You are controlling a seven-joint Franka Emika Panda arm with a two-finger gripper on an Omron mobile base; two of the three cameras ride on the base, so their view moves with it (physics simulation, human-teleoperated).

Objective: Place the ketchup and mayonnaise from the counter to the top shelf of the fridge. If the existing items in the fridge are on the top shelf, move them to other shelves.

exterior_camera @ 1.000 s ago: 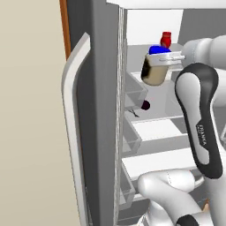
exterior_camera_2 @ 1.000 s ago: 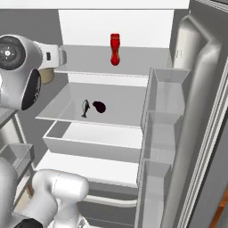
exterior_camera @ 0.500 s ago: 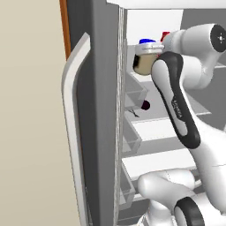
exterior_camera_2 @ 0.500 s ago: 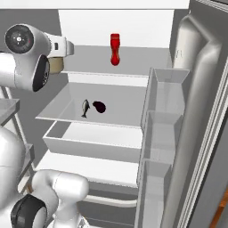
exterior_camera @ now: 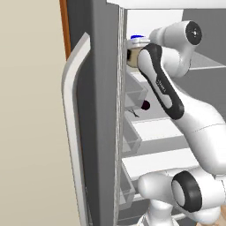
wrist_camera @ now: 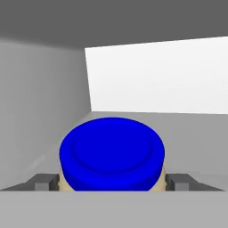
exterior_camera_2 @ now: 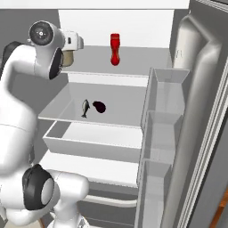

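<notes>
**A:** Your fingers (wrist_camera: pixel 180 181) are spread wide, one on each side of the cream mayonnaise jar with the glossy blue round lid (wrist_camera: pixel 112 153), apparently gripping it above the fridge's flat grey top shelf (exterior_camera_2: pixel 147 62).

**B:** Step?

**A:** Placing it, I'd say. Lower, release. The slim red ketchup bottle (exterior_camera_2: pixel 115 49) already stands upright there, well apart.

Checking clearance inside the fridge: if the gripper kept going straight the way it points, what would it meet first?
Past the mayonnaise jar between its fingers, the gripper would probably meet the fridge's white back wall; the depth is unclear.
</notes>
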